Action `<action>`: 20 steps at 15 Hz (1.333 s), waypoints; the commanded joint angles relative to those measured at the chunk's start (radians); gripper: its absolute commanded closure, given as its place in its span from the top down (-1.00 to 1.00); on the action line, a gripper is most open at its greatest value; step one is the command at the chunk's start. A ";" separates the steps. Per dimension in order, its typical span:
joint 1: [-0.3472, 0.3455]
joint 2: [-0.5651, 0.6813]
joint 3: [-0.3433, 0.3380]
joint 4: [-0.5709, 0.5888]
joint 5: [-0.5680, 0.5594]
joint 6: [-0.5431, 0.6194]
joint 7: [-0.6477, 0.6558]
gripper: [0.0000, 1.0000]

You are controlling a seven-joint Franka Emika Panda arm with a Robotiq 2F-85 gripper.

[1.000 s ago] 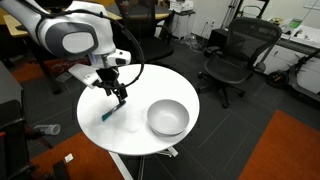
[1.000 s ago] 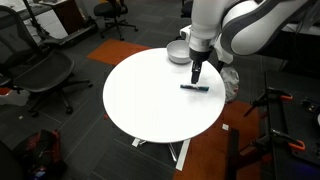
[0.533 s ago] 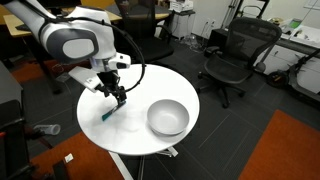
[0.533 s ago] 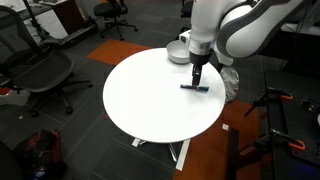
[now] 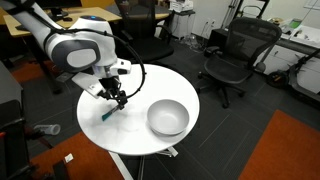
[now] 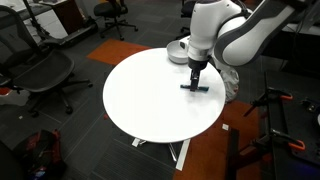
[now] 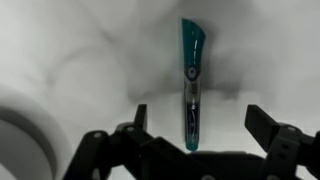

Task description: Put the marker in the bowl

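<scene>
Teal-blue marker (image 7: 191, 85) lies flat on the white table (image 5: 150, 78) near its edge, well apart from the bowl (image 5: 167, 117), and the gripper (image 7: 200, 122) hovers above it with fingers spread open, one on each side of its long axis, so closing should catch it crosswise.

light: even, indoor | shadows: soft, mottled on table (image 7: 70, 40) | wrist view: blurry | exteriors: low-res

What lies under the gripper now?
The marker lies flat on the table, directly below the open gripper. In the wrist view the gripper's body hides the table nearest the camera.
</scene>
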 commanded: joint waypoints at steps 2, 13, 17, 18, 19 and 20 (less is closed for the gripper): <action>-0.019 0.044 0.015 0.024 0.022 0.047 -0.023 1.00; -0.017 0.092 0.012 0.052 0.019 0.058 -0.012 -0.15; -0.018 0.092 0.017 0.059 0.024 0.058 -0.010 -0.74; -0.019 0.092 0.017 0.060 0.025 0.059 -0.009 -0.88; -0.018 0.089 0.016 0.059 0.027 0.061 -0.007 -1.00; -0.015 0.079 0.013 0.054 0.029 0.065 0.003 -0.95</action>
